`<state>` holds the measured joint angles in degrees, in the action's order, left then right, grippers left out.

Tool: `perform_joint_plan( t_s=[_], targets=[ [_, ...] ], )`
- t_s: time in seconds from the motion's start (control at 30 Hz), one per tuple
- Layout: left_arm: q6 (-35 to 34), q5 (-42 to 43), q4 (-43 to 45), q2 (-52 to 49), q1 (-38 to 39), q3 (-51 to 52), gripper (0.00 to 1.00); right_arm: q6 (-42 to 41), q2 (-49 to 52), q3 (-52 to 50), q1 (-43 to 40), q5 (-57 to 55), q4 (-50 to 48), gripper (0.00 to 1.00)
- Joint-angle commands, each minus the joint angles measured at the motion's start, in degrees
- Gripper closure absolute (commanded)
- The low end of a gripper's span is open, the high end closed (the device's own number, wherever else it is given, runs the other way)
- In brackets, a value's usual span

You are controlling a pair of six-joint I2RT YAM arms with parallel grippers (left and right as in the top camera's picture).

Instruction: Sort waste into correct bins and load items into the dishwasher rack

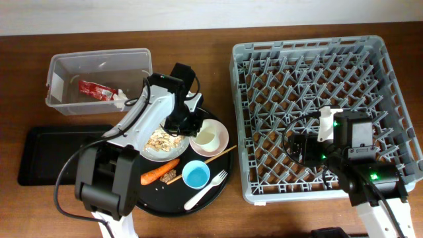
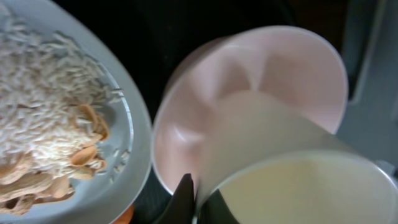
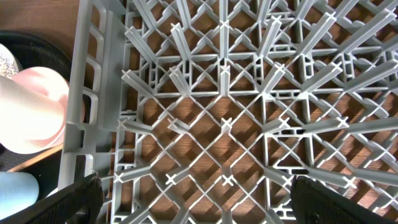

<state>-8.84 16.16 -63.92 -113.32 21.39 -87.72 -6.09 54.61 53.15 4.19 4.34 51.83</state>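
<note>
Red snack wrapper (image 1: 92, 89) and crumpled white paper (image 1: 121, 98) lie in the clear tub (image 1: 125, 69), but the grey dishwasher rack (image 1: 304, 45) holds nothing and the flat black tray (image 1: 46, 155) is bare, so I judge most of the sorting lies ahead. Left gripper (image 2: 199, 202) seems pinched on the wall of the small white cup (image 2: 261, 143), which sits inside the pinkish bowl (image 2: 292, 68) on the round black tray (image 1: 165, 201), beside the plate (image 2: 134, 143) of grainy crumbs and brown scraps. Carrot (image 1: 158, 172), blue cup (image 1: 195, 175), fork (image 1: 206, 188) and wooden stick (image 1: 218, 155) crowd the tray's front, while the right gripper (image 3: 199, 199) hangs wide open above the rack floor.
</note>
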Motion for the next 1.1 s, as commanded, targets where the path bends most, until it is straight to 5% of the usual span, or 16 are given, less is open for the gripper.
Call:
perform_joint_plan(
  t_s=[0.0,0.17,0.37,0.57,0.93,1.07],
  targets=[
    [0.61,0.13,-1.79,0.55,-0.83,-4.68,1.00,-0.42,-0.07,0.96,0.26,-0.50,-0.15,0.01],
    [6.64,5.86,-11.67,1.27,-3.98,-15.13,1.00,1.27,-0.09,0.96,0.26,1.14,-1.03,0.01],
    [28.55,45.77,-16.50,1.38,-8.57,-21.31,1.00,8.07,-0.07,0.96,0.26,25.16,-12.68,0.01],
    [31.47,62.38,-14.49,1.36,-7.39,-21.29,1.00,9.09,3.41,0.96,0.31,47.69,-24.94,0.01],
    [31.41,62.05,-14.38,1.27,-4.13,-21.29,1.00,9.03,8.72,0.96,0.31,68.57,-34.97,0.00],
    [31.41,62.07,-14.36,1.27,-4.13,-21.29,1.00,8.59,8.72,0.96,0.31,68.78,-35.63,0.16]
  ],
)
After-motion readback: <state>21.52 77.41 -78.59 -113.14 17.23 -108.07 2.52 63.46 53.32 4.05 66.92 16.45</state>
